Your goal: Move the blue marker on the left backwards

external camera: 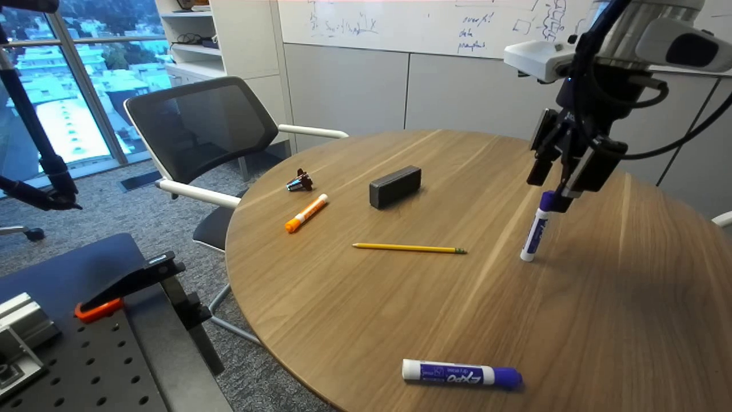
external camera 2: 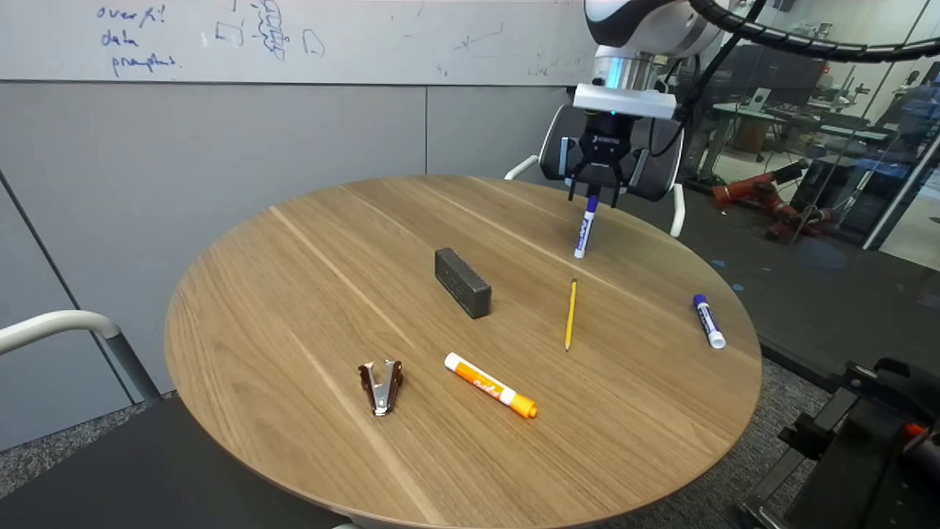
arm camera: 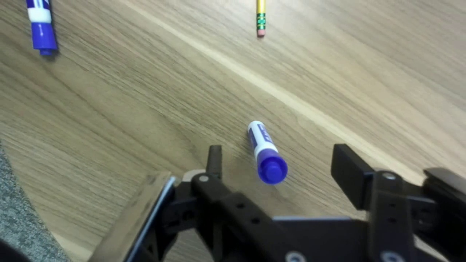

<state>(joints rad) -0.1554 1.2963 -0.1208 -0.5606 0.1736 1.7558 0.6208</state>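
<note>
The blue marker (external camera: 535,232) stands upright on the table, white end down and blue cap up. Its white barrel carries blue lettering. It also shows in an exterior view (external camera 2: 584,231) and in the wrist view (arm camera: 263,137). My gripper (external camera: 553,186) is open, pointing down, with its fingertips at about the cap's height. In the wrist view the gripper's fingers (arm camera: 278,165) are on either side of the cap, apart from it. A similar white marker with blue cap and lettering (external camera: 449,373) lies on its side near the table edge; it also shows elsewhere (external camera 2: 707,322).
A yellow pencil (external camera: 409,248) lies mid-table. A dark block (external camera: 394,187), an orange marker (external camera: 307,213) and a staple remover (external camera 2: 381,388) are farther along the round wooden table (external camera 2: 294,294). A chair (external camera: 200,126) stands at the table's edge.
</note>
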